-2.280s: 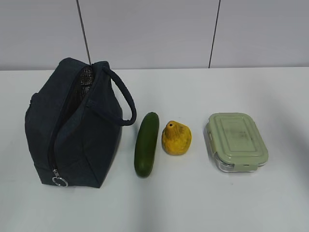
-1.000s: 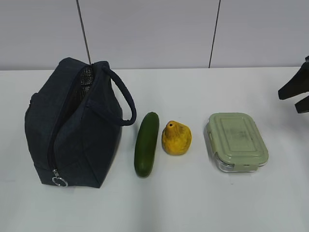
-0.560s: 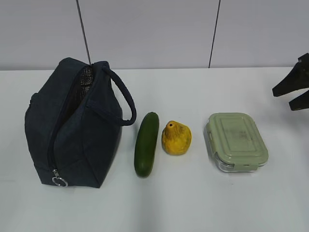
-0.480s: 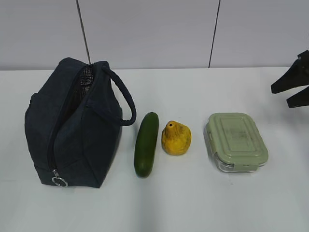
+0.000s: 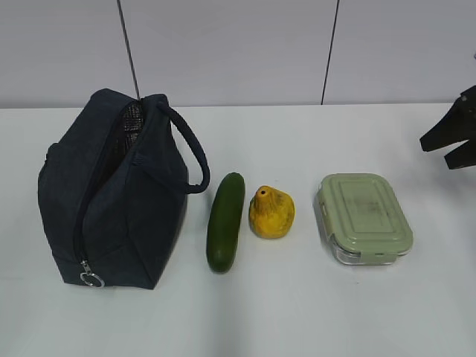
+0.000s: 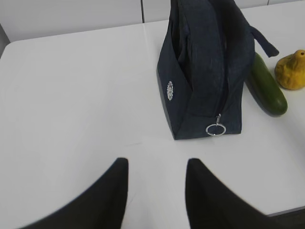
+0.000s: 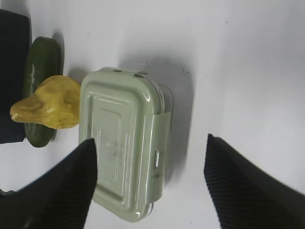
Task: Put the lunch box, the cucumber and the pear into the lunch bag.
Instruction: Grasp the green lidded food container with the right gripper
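The right end effector (image 7: 150, 181) had entered from the side, jaws wide and empty, the lunch box (image 7: 125, 140) beneath it untouched. The left end effector (image 6: 156, 195) hung part-open, idle.

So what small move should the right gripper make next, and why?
Probably lower the right gripper over the lunch box. Its jaws are open and empty, the wrist view already frames the box between them, and the box, cucumber and pear all lie outside the bag.
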